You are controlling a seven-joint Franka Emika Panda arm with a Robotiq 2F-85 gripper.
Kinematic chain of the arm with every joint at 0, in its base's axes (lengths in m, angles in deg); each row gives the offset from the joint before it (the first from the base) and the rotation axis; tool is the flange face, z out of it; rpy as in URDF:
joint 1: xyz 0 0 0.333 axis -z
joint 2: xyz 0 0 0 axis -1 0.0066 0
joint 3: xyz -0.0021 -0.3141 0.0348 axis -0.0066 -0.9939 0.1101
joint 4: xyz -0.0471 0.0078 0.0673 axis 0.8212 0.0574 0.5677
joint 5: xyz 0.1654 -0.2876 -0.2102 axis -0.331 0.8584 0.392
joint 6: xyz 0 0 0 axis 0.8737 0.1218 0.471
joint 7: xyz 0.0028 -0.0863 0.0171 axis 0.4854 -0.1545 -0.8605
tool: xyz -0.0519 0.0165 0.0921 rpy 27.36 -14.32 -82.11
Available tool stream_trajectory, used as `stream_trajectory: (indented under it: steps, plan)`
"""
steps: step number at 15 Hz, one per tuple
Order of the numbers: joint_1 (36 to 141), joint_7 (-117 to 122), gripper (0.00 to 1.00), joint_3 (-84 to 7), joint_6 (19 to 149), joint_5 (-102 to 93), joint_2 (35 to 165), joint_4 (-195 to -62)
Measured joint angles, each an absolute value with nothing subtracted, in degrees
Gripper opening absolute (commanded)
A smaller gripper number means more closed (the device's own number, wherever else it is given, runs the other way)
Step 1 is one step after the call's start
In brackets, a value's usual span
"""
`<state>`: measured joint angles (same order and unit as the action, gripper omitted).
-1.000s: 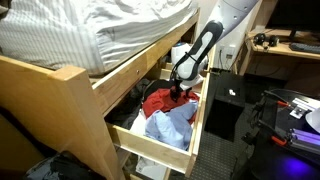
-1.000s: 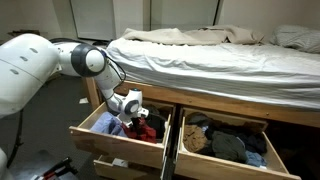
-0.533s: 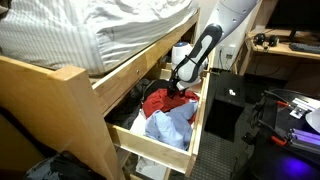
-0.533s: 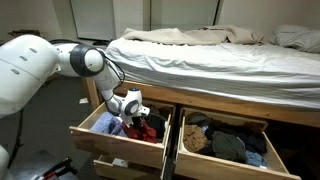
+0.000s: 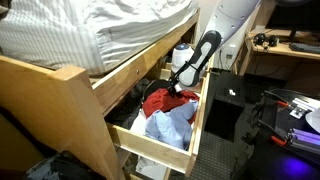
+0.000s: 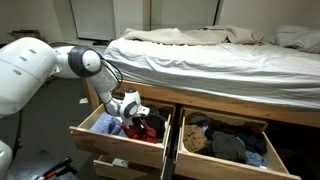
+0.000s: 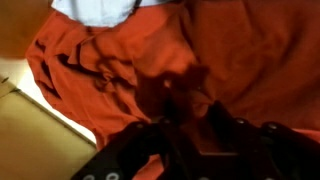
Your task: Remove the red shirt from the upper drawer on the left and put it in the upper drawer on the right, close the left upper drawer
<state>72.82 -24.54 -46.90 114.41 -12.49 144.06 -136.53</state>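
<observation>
The red shirt (image 5: 158,100) (image 6: 149,130) lies crumpled in the open upper left drawer (image 6: 118,151) (image 5: 160,148), near the middle. My gripper (image 5: 178,91) (image 6: 137,117) is pushed down into it. In the wrist view the red shirt (image 7: 235,50) fills the picture, and a raised fold of it sits pinched between the dark fingers of the gripper (image 7: 195,113). The upper right drawer (image 6: 226,170) also stands open, full of dark clothes.
A light blue garment (image 5: 170,125) (image 6: 111,127) lies beside the red shirt in the same drawer. The mattress and wooden bed frame (image 5: 120,75) overhang the drawer closely. A black box (image 5: 225,110) stands on the floor next to the drawer.
The jaws have drawn together on a fold of the red shirt. The arm has stayed almost in place, with the wrist shifting slightly.
</observation>
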Motion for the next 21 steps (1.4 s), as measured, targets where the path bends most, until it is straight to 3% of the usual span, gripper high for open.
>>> stream_trajectory:
  steps: [2, 11, 16, 21]
  plan:
    - [72.29, -25.02, 0.00, -47.28, 114.50, -12.50, 144.16, -136.53]
    - [71.80, -27.61, 0.02, -48.34, 116.65, -14.62, 143.79, -137.69]
    - [63.52, -31.95, 0.02, -64.98, 129.63, -17.66, 138.20, -152.14]
    - [46.16, -32.41, 0.02, -86.41, 136.11, -28.19, 135.70, -168.21]
